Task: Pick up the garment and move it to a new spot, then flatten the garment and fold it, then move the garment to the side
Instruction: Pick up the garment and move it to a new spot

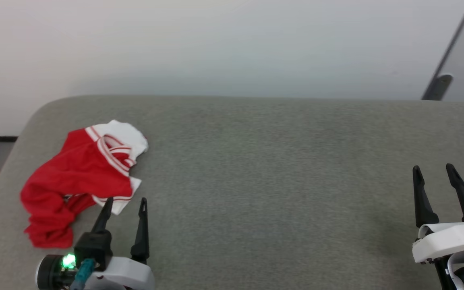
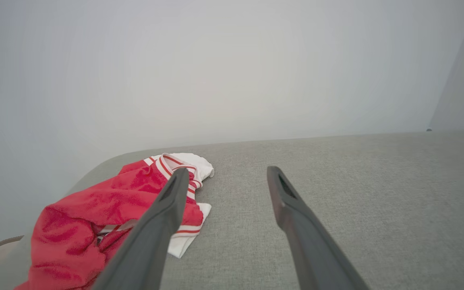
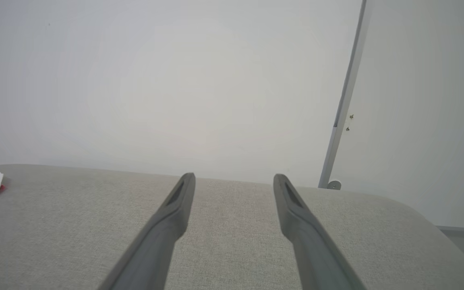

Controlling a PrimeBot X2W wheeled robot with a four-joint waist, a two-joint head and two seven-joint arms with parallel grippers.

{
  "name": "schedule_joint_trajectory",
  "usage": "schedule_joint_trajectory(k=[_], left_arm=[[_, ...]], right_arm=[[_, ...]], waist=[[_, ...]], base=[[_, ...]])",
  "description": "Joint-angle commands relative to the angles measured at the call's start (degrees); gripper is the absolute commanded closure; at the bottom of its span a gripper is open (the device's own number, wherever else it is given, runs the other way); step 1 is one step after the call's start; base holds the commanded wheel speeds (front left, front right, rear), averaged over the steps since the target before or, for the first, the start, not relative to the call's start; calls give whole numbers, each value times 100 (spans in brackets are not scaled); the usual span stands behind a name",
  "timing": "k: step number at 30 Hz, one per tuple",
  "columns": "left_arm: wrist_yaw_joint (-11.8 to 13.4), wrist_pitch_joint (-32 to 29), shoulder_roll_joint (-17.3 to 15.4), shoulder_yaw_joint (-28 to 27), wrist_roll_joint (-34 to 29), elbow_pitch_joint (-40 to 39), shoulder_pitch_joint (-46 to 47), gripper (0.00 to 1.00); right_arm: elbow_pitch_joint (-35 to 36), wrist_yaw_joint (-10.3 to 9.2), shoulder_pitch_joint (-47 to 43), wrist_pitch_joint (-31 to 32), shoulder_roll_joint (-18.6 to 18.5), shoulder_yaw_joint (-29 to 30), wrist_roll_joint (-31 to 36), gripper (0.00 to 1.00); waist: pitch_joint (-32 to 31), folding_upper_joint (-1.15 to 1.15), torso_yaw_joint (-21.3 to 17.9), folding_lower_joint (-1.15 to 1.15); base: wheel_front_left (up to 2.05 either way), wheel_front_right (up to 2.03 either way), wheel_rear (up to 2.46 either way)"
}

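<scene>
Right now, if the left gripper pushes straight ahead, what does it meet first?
That can't be told for sure: in the head view one finger of the left gripper overlaps the garment's white hem and the other bare grey cushion. Its height above the cloth is unclear.

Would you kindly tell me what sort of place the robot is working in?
Likely a plain indoor test room: a grey fabric-covered pad with rounded corners sits before a bare white wall, and a crumpled red garment lies at its left end.
</scene>
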State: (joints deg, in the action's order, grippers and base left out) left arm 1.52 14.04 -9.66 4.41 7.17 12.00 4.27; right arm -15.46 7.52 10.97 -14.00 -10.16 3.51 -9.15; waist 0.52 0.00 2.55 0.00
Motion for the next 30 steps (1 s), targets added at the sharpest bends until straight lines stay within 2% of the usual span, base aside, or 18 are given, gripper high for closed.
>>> schedule_joint_trajectory(k=[1, 9, 20, 30], left_arm=[[-1, 44, 16, -16, -133, 6, 38, 0], [55, 124, 159, -52, -510, 126, 103, 0], [251, 113, 425, -182, -483, 122, -45, 0], [541, 113, 605, -681, -223, -345, -473, 0]], right_arm=[[42, -6, -29, -46, -22, 29, 116, 0], [72, -7, -34, -126, -111, -119, 443, 0], [-43, -7, 135, -115, -65, -499, 377, 0], [-476, -7, 864, -115, 41, -1780, 179, 0]], waist=[[41, 0, 224, 0], [186, 0, 1302, 0], [306, 0, 2750, 0], [519, 0, 2918, 0]], base=[[0, 0, 0], [0, 0, 0], [0, 0, 0], [0, 0, 0]])
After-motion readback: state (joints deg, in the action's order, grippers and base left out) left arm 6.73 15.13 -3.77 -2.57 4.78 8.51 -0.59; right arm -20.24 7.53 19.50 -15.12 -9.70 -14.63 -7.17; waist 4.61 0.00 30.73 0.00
